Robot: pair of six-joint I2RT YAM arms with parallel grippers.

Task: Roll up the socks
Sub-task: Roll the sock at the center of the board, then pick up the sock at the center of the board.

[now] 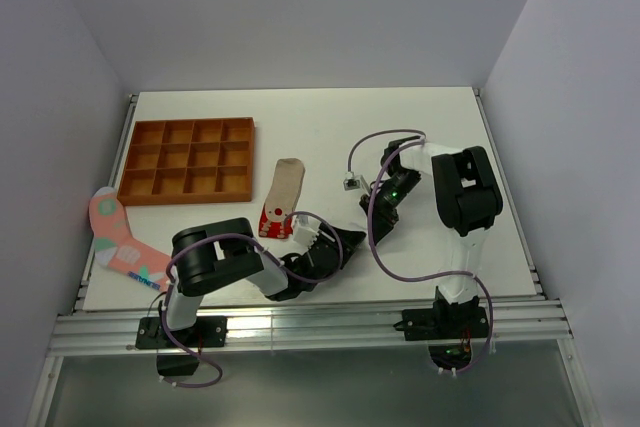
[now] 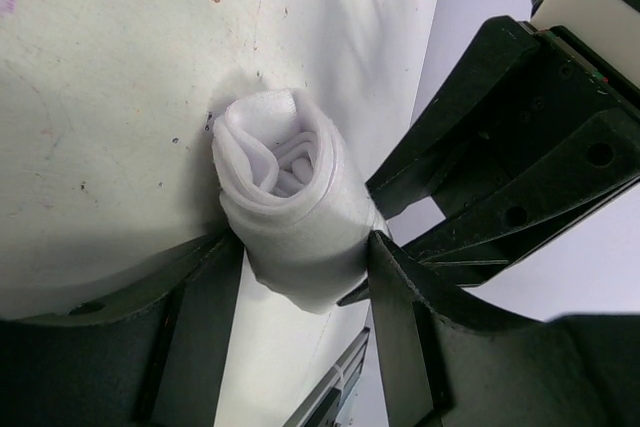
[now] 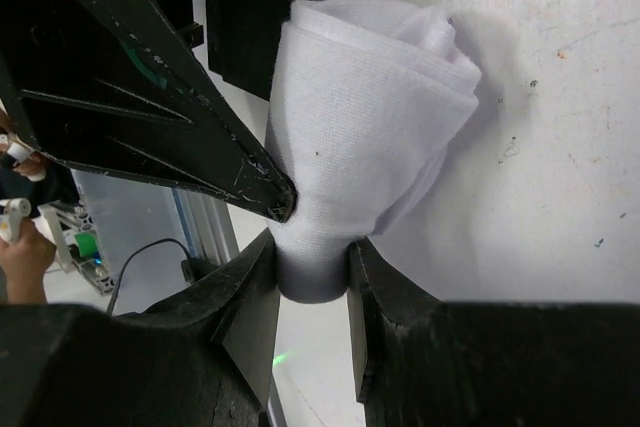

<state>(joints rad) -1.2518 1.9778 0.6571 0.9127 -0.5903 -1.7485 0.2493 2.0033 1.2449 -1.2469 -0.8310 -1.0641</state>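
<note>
Coral-pink with teal marks, one patterned sock lies flat at the counter's left edge, just left of and nearer than the wooden tray. That single tray has twelve compartments, three rows of four. Just right of the tray lies one more sock, stretched flat: beige with a red, white-spotted near end. Farther right of the tray and nearer the arms' bases, the two arms meet low over the counter. The left end effector holds its fingers part open around a third sock, the white sock, wound into a roll lying on the counter, one finger on each side. The right end effector pinches one narrow end of the same roll between its two fingers. From overhead the roll is hidden by the arms.
</note>
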